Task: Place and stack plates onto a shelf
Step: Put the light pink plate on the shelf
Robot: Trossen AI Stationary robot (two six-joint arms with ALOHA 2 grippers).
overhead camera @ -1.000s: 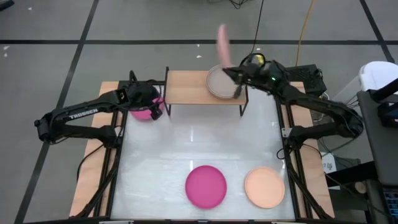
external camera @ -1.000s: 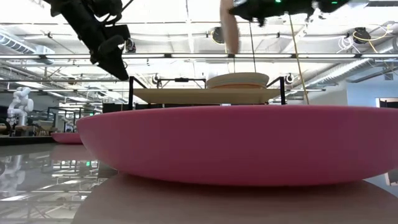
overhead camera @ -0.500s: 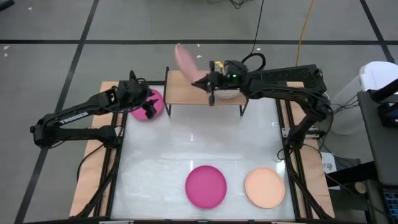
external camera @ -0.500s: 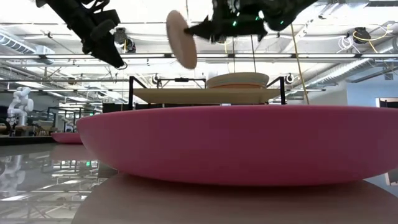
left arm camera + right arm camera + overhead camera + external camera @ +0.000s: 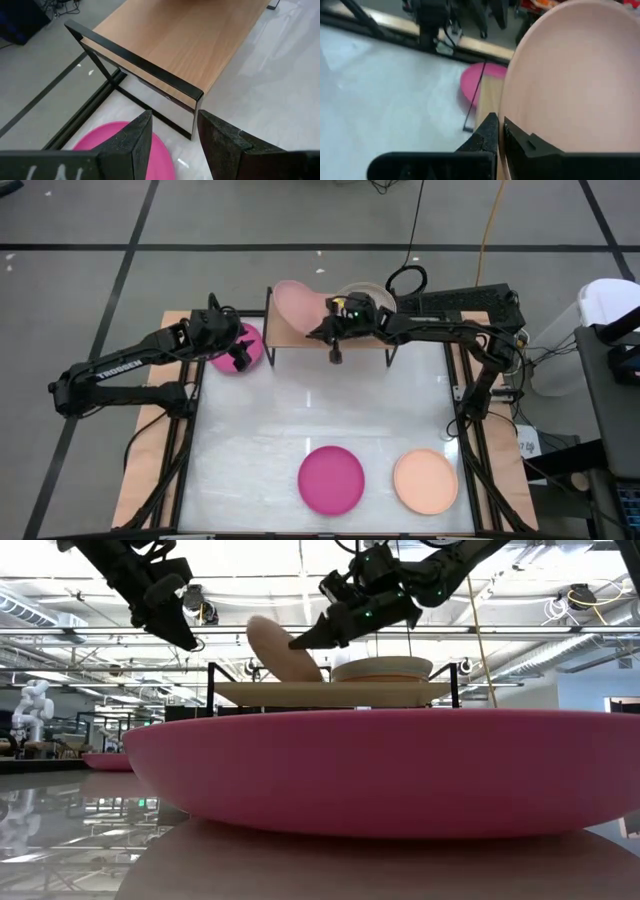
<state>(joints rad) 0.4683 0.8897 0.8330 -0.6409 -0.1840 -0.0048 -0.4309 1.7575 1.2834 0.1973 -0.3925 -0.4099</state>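
My right gripper (image 5: 322, 330) (image 5: 300, 641) is shut on a pale pink plate (image 5: 294, 304) (image 5: 282, 652) (image 5: 575, 75), which it holds tilted over the left half of the wooden shelf (image 5: 300, 335) (image 5: 330, 693). A stack of plates (image 5: 352, 292) (image 5: 382, 668) rests on the shelf's right half, partly hidden by the arm. My left gripper (image 5: 236, 352) (image 5: 186, 636) (image 5: 172, 131) hovers open above a magenta plate (image 5: 228, 362) (image 5: 100, 146) that lies on the table left of the shelf. My right gripper pinches the pale pink plate's rim (image 5: 502, 131) between its two fingers, one finger (image 5: 525, 142) on the hollow face and one (image 5: 489, 131) on the back. The fingers come from the table's right, slanting down. The plate is steeply tilted; whether its lower edge (image 5: 300, 678) touches the shelf top I cannot tell.
A second magenta plate (image 5: 332, 478) (image 5: 400, 770) and a peach plate (image 5: 425, 480) lie near the table's near edge. The white table middle (image 5: 320, 410) between them and the shelf is bare. The shelf's black leg frame (image 5: 145, 67) stands close before my left gripper.
My right gripper has swung from above the stack toward the table's left and down. The pale pink plate, first upright and high over the shelf's right half, has tipped over and come down to the shelf's left half.
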